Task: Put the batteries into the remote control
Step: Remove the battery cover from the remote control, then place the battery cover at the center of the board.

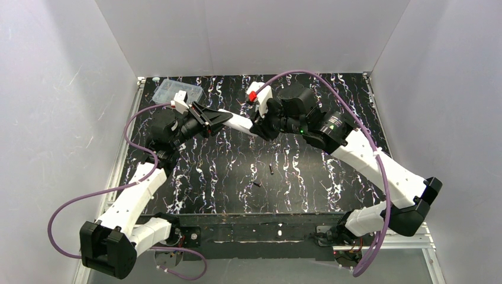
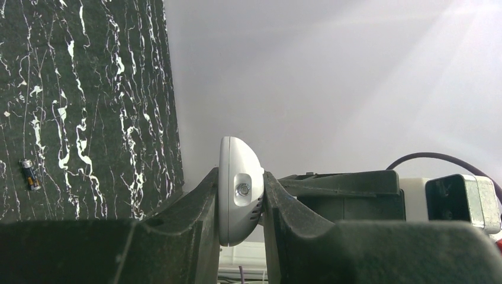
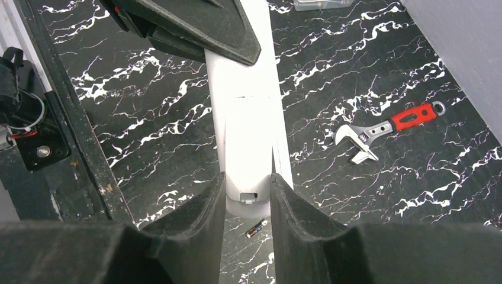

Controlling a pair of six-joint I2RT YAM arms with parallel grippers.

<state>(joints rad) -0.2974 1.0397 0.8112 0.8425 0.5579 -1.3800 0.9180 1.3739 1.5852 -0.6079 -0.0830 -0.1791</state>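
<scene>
We've got the slim white remote control (image 3: 245, 136) held up off the counter (image 1: 195, 177), one rounded end clamped in the left fingers (image 2: 189, 207), the right fingers (image 3: 195, 219) pinching the loose battery cover over the other end. Nearer the arm bases the two small dark batteries (image 1: 270, 169) lie loose and apart, with the red-handled wrench (image 3: 385, 130) further back. The clear box (image 1: 176, 90) sits at the far left corner, contents too small to tell.

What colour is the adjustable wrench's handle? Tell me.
Red, on the silver adjustable metal wrench; clearest in the right wrist view.
</scene>
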